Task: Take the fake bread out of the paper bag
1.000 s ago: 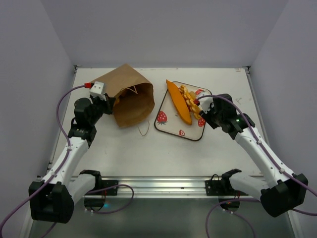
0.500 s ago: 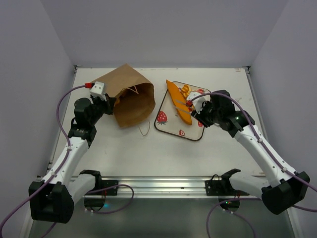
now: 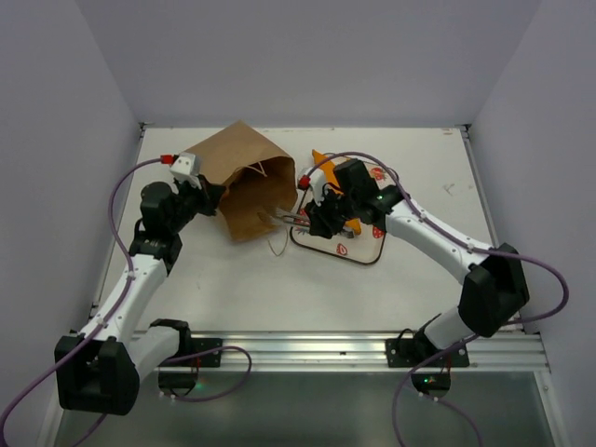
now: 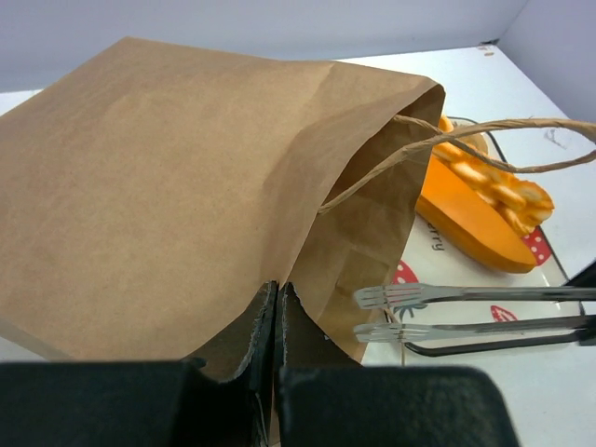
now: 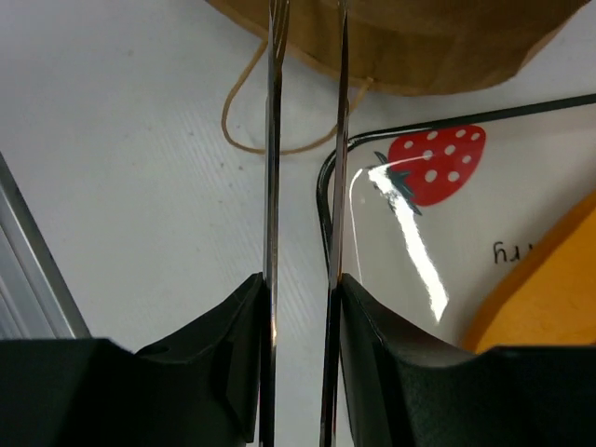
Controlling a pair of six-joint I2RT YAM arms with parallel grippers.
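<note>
Swung left across the strawberry tray [image 3: 365, 244], the right gripper [image 5: 300, 289] now aims its metal tongs [image 4: 466, 294] at the mouth of the paper bag [image 3: 244, 177], centre frame. Its fingers squeeze the tongs, whose tips are apart and empty. The left gripper [image 4: 277, 307] is clenched on the bag's edge. Fake bread [image 4: 466, 219] lies on the tray, and the bag's inside is partly visible. Another reach into the bag looks likely.

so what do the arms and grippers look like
The left arm and right arm are white shells with black joints and bases. A purple cable loops along each. The left gripper and right gripper are black, two blocky fingers each. A white box with a red plug sits on the left wrist.
</note>
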